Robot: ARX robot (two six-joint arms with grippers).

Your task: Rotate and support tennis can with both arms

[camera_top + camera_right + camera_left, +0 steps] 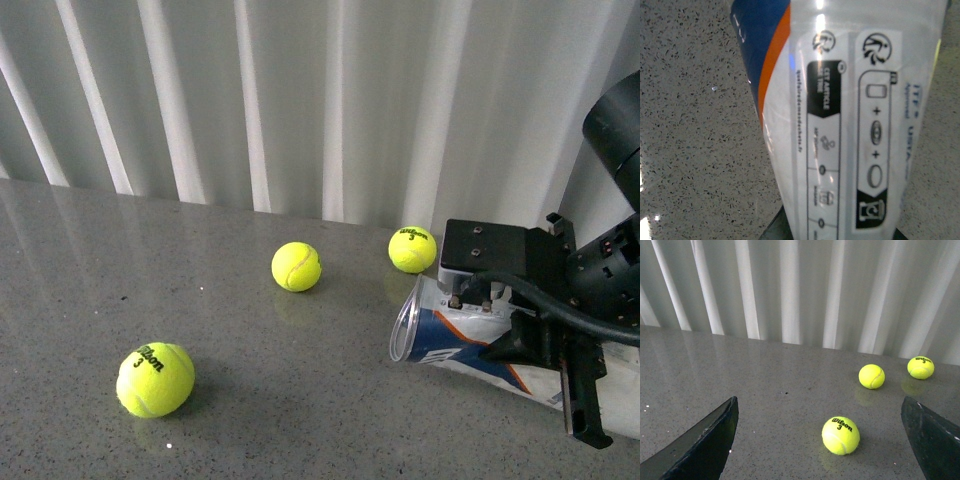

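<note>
The tennis can (pixel 450 345) lies nearly flat at the right of the grey table, its open clear mouth toward the middle and its blue, white and orange label showing. My right gripper (pixel 520 330) is shut on its middle from above. In the right wrist view the can (pixel 850 115) fills the picture, white label with recycling symbols between the dark fingers (pixel 777 227). My left gripper (pixel 825 440) is open and empty above the table; its black fingertips (pixel 705 440) stand wide on either side of a yellow ball (pixel 840 435). It does not show in the front view.
Three yellow tennis balls lie loose on the table: one at front left (pixel 155 379), one in the middle (pixel 296 266), one near the can's mouth (pixel 412 249). White pleated curtains (pixel 300 100) close off the table's far edge.
</note>
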